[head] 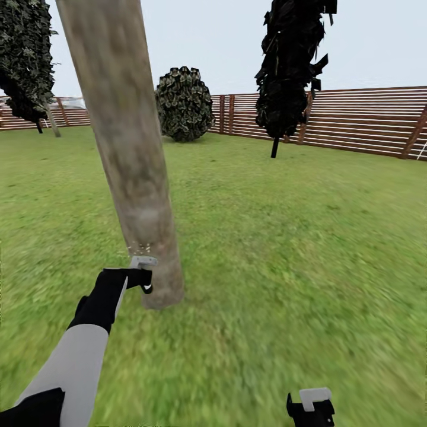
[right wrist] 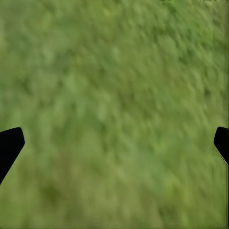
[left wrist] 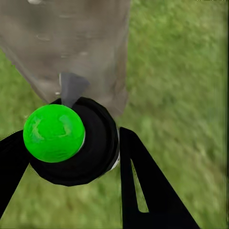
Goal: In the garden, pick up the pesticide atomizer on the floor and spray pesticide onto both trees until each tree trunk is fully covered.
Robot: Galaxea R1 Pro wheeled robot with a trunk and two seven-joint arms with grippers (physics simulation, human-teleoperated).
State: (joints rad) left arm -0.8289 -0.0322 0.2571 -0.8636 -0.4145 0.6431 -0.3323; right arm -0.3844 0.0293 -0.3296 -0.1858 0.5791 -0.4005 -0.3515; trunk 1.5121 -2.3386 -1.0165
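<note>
L gripper [left wrist: 71,157] clamped on pesticide atomizer [left wrist: 71,143], fingers [left wrist: 143,181] either side of its black body w/ green ball top, grey nozzle right by tree trunk [head: 127,154] base. R gripper [right wrist: 114,143] jaws wide apart over lawn [head: 296,237]. Fence [head: 367,121] behind.

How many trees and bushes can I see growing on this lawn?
4. A thick bare tree trunk rises close in front; a leafy tree stands far left by the fence; a round bush sits mid-back; a dark cypress stands right of it. Others may lie outside the picture.
</note>
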